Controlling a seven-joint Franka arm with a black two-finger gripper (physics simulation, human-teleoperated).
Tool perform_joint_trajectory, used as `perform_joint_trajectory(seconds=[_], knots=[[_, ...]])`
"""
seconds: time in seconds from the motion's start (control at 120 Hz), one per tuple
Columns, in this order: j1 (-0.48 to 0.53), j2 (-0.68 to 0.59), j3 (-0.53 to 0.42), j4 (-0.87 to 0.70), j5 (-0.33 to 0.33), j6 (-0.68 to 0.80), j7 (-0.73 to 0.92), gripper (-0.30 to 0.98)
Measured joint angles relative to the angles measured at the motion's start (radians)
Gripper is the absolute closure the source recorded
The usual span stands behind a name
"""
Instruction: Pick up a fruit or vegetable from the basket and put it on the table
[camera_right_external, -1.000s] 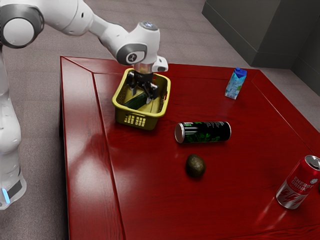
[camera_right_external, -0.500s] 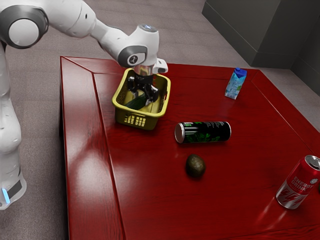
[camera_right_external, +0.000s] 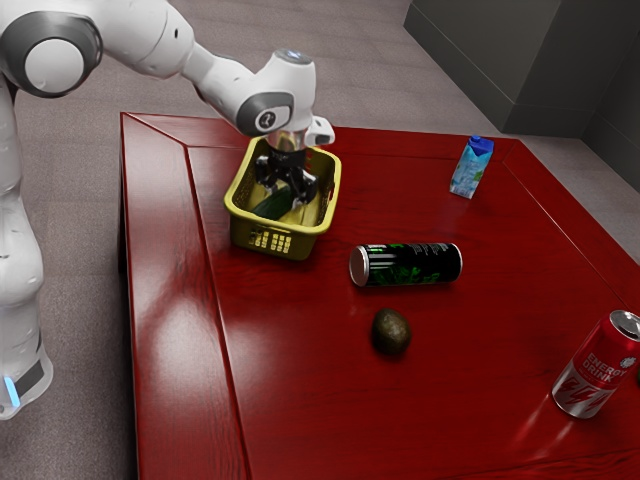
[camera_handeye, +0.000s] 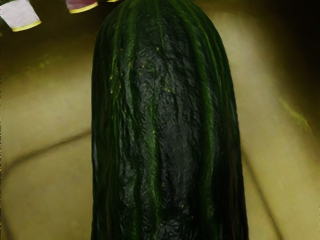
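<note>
Down inside the yellow basket (camera_right_external: 270, 241) is my black gripper (camera_right_external: 287, 188), right over the dark green cucumber (camera_right_external: 272, 206). The part of the cucumber nearest the exterior view's camera shows below the hand, and the hand covers the rest. In the wrist view the cucumber (camera_handeye: 165, 120) lies lengthwise, very close under the hand, above the yellowish basket floor (camera_handeye: 45, 165). Whether the gripper has hold of it is not clear.
A black-green can (camera_right_external: 406, 264) lies beside the basket, with a dark brown avocado-like item (camera_right_external: 390, 332) nearer the camera. Farther off stand a blue carton (camera_right_external: 471, 167) and a red-silver can (camera_right_external: 597, 364) on the red table (camera_right_external: 300, 400).
My hand has shifted and turned very slightly within the basket. The visible part of the cucumber now lies at a slightly steeper angle in the exterior view.
</note>
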Motion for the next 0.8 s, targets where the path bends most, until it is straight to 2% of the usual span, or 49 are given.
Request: perform_joint_trajectory(seconds=[0.133, 0.317, 0.467, 0.583, 0.8], knots=[[-0.022, -0.048, 0.0, 0.001, 0.012, 0.002, -0.014, 0.46], [-0.029, -0.195, 0.001, 0.004, 0.102, 0.001, -0.039, 0.47], [-0.061, -0.257, -0.015, 0.075, 0.193, -0.004, -0.055, 0.47], [-0.075, -0.263, -0.138, 0.144, 0.238, -0.005, -0.066, 0.47], [-0.079, -0.276, -0.517, 0.159, 0.26, -0.006, -0.177, 0.47]])
